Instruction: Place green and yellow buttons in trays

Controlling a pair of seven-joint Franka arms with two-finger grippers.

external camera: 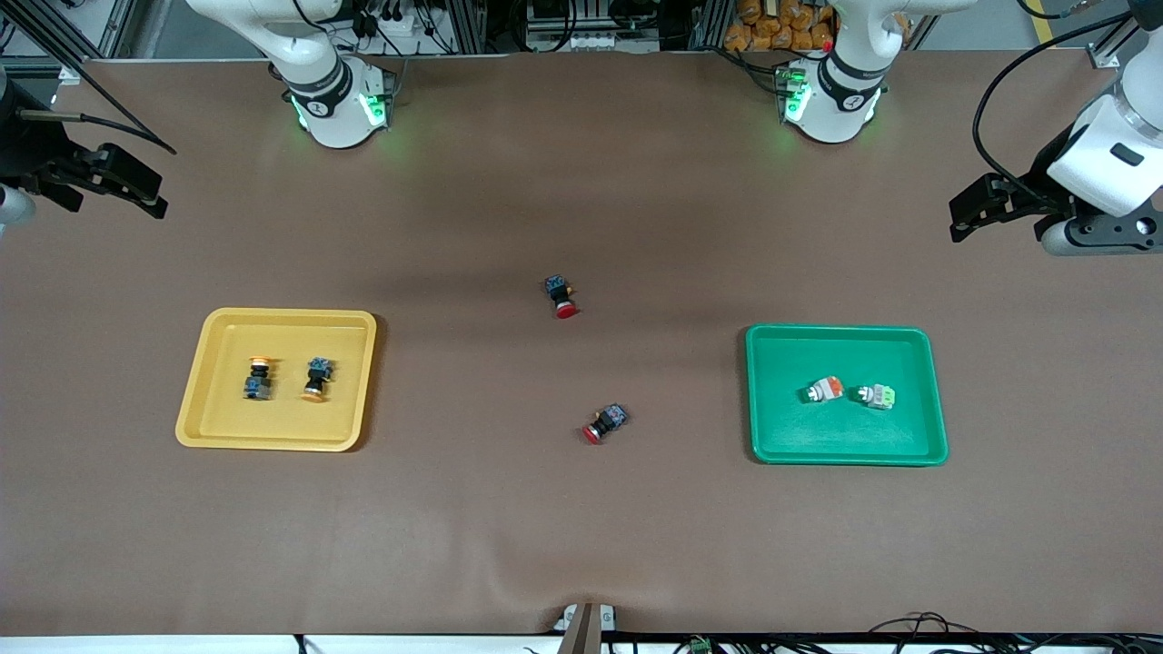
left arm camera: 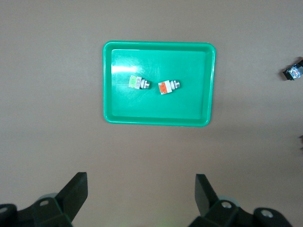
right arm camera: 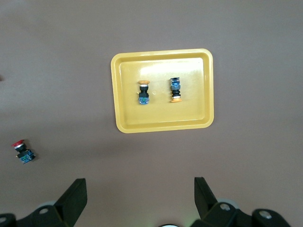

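Observation:
The yellow tray [external camera: 218, 409] holds two dark-bodied buttons with orange-yellow caps [external camera: 258, 378] [external camera: 317, 379], also seen in the right wrist view [right arm camera: 144, 92] [right arm camera: 175, 89]. The green tray [external camera: 781, 436] holds two silvery buttons, one with an orange block [external camera: 824, 390] and one with a light-green block [external camera: 877, 396], also seen in the left wrist view [left arm camera: 168, 87] [left arm camera: 137, 82]. My left gripper [external camera: 965, 221] [left arm camera: 141, 189] is open and empty, raised over the left arm's end of the table. My right gripper [external camera: 150, 193] [right arm camera: 140, 191] is open and empty, raised over the right arm's end.
Two dark-bodied switches with red caps lie on the brown table between the trays, one nearer the robots' bases [external camera: 561, 296] and one nearer the front camera [external camera: 605, 423]. One shows in the right wrist view [right arm camera: 22, 151].

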